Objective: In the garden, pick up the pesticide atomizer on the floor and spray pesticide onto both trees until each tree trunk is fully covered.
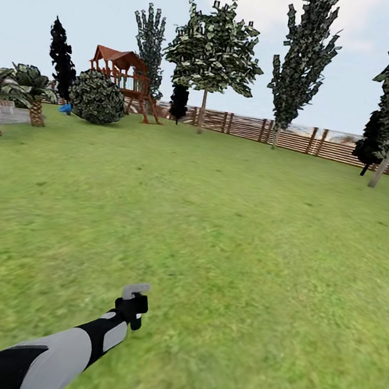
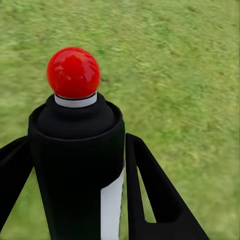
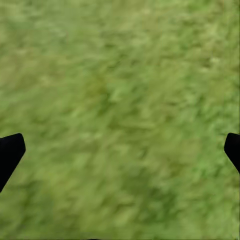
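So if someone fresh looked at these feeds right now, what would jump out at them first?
Probably the red ball cap on the dark pesticide atomizer, clamped in the left gripper over the lawn. In the head view, the red-roofed wooden playset stands far off to the left beside a round bush. A leafy tree rises ahead in front of the slat fence.

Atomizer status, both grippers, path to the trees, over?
Left gripper shut on atomizer. Right gripper open over grass. Tree far ahead by fence; open lawn between.
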Tool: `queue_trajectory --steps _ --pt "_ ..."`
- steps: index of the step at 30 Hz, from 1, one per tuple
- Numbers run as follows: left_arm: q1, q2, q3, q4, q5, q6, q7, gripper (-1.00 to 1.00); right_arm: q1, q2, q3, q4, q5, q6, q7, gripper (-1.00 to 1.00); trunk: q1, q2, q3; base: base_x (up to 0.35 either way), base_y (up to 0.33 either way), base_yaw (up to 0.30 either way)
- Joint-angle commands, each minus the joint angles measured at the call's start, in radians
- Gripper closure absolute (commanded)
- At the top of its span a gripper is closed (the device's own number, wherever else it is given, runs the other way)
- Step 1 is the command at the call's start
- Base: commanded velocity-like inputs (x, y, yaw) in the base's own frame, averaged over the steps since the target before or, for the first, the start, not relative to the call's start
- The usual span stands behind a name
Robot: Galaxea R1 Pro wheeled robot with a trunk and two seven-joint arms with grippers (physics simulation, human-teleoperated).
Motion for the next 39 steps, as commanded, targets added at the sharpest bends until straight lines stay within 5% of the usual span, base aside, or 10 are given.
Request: queue_trajectory --steps 1,7,39 --pt "-0.001 0.000 0.001 0.001 0.004 -0.003 0.000 1.00 -0.001 -0.002 -0.007 0.001 0.004 -0.004 -0.029 -1.00 0.001 0.000 -0.001 0.350 0.000 0.000" --pt "-0.001 0.000 0.001 0.001 0.004 -0.003 0.000 1.00 -0.001 -0.007 -0.005 0.001 0.005 -0.005 -0.076 -1.00 0.001 0.000 -0.001 0.350 0.000 0.000" --pt "-0.001 -0.001 0.001 0.001 0.003 -0.002 0.000 1.00 -0.001 -0.007 -0.004 0.001 0.005 -0.005 -0.079 -1.00 0.001 0.000 -0.001 0.350 0.000 0.000"
